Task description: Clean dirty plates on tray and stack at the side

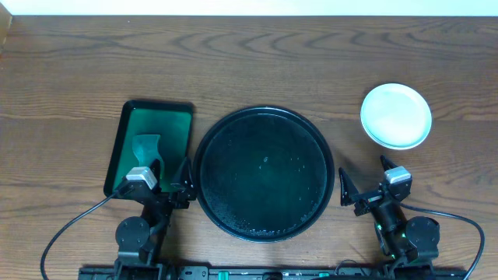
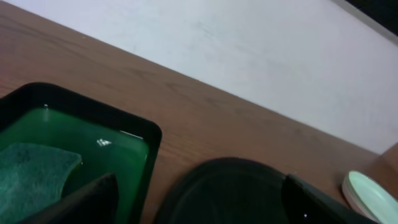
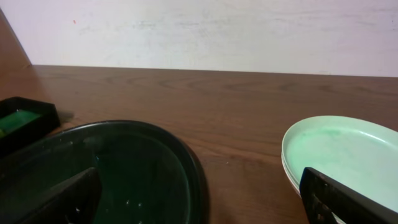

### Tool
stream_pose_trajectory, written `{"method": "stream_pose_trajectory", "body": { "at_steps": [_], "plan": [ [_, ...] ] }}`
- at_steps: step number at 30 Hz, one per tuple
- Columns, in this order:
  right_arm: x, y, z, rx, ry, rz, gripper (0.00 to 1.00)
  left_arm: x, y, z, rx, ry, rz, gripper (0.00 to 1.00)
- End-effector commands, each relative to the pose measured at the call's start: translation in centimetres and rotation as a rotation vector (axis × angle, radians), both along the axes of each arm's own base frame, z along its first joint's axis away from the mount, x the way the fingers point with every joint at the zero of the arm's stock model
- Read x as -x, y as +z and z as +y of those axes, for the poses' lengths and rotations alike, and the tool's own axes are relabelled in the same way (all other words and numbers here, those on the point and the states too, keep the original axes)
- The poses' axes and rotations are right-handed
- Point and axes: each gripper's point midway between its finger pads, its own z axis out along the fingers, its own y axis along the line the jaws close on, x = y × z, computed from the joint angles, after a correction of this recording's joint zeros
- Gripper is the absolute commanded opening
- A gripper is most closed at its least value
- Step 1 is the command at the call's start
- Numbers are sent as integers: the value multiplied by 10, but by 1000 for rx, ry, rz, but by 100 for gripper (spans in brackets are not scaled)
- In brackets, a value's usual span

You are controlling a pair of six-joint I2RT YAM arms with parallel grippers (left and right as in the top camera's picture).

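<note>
At the far left, a small green tray [image 1: 170,126] is seen with a sponge [image 1: 146,145] lying in it. At its near right corner, the left gripper [image 1: 170,179] is held with its jaws wide apart and nothing between them. In the middle, the black tray [image 1: 264,175] is found bare of plates, with only wet specks visible on it. Just to its right, the right gripper [image 1: 366,177] is likewise spread open and empty. The plates [image 1: 395,115] are stacked on the table [image 1: 249,62], off the black tray, ahead of that gripper and slightly to its right, well apart from the left one. Being round, they offer no long axis. The right arm is judged the nearer for any further handling, and the stacking is judged done or nearly so.
</note>
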Motion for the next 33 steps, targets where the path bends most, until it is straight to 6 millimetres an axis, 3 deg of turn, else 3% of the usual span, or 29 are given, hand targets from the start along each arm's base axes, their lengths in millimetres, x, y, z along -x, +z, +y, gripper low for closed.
{"method": "stream_pose_trajectory", "body": {
  "at_steps": [1,9,16,33],
  "plan": [
    [0,-1,-1,-14,-6,6,99,0,-15,2,25,19,41,84],
    [0,-1,-1,-14,-6,6,99,-1,-17,8,-3,51,44,84],
    [0,-1,-1,-14,-6,6,99,-1,-17,8,-148,35,23,84],
    [0,-1,-1,-14,-6,6,99,-1,-18,8,-154,30,23,84]
  ]
}}
